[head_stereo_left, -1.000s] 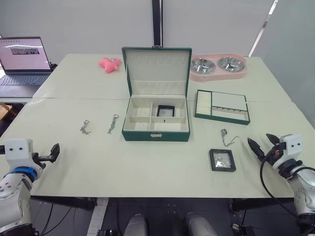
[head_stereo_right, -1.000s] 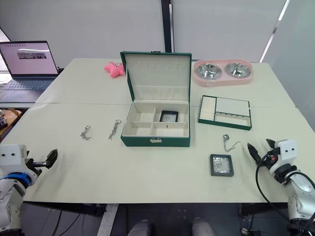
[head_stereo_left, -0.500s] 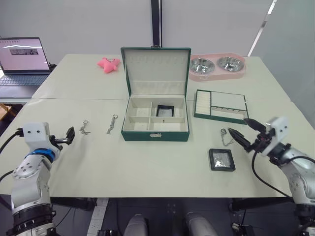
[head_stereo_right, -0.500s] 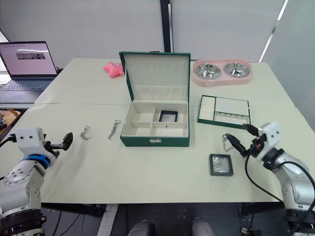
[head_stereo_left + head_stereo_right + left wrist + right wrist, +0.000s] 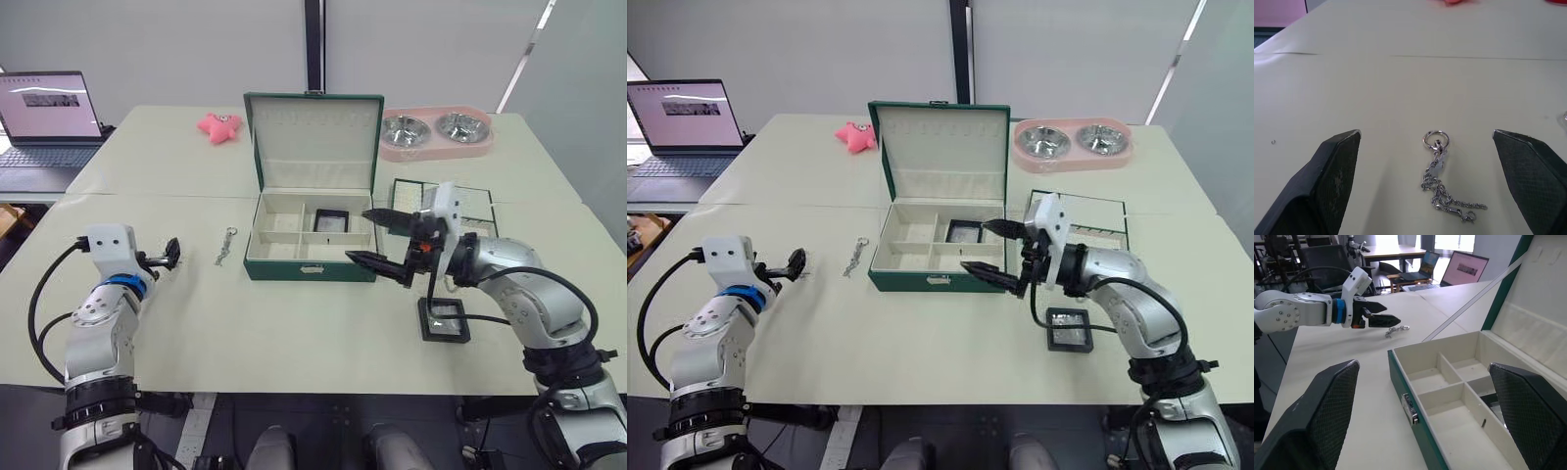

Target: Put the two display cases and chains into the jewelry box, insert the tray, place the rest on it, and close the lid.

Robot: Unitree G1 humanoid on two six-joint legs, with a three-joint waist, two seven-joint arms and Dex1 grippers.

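office; laptop (image 5: pixel 46 117); desks (image 5: pixel 147 147)

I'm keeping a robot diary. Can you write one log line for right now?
left gripper: open, around chain | right gripper: open, before jewelry box | one display case in box | other display case on table

The right gripper (image 5: pixel 377 238) is up off the table's right edge and now hangs, fingers spread wide, just in front of the jewelry box (image 5: pixel 310 238) at its right front corner; its arm crosses in front of the tray (image 5: pixel 475 199) and hides the chain that lay beside the display case (image 5: pixel 444 319). The left gripper (image 5: pixel 172 253), fingers apart, is forward from the left edge, over the leftmost chain (image 5: pixel 1442 182).
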